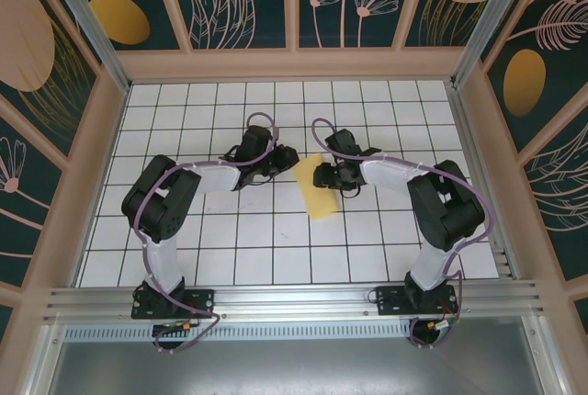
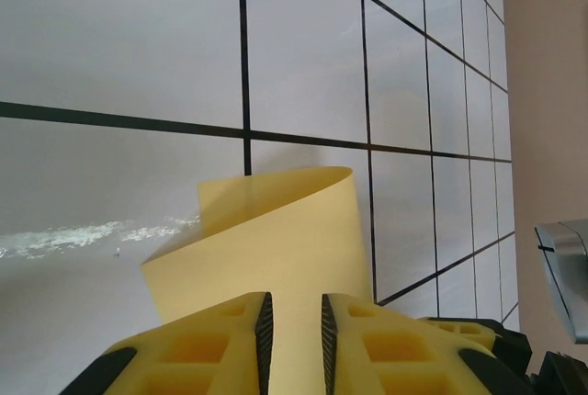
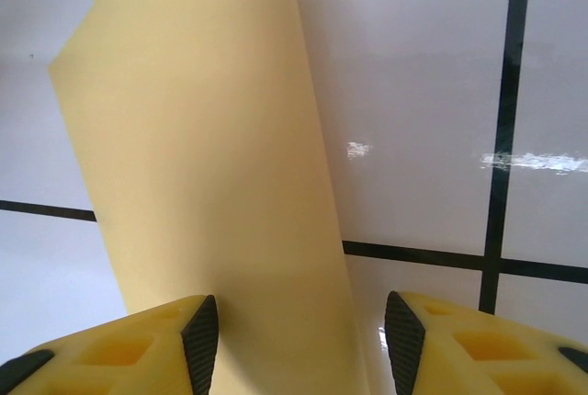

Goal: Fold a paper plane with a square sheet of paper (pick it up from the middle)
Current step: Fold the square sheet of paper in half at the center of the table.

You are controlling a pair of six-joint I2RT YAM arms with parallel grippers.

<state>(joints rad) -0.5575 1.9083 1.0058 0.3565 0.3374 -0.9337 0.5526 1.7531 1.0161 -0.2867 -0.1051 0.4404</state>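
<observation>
From above, we see the thin yellow sheet of paper [image 1: 317,191] as a slanted oblong near the middle of the white, black-gridded table [image 1: 230,248], well away from every edge. The black left gripper [image 1: 287,162] lies just beside its left side, and the black right gripper [image 1: 323,175] sits over its right edge. Both arms reach inward with their elbows out.

In the left wrist view, the paper curls upward beyond the yellow fingers [image 2: 220,344], which stand a narrow slit apart.

In the right wrist view, the paper runs smooth between fingers [image 3: 175,340] standing wide apart.
</observation>
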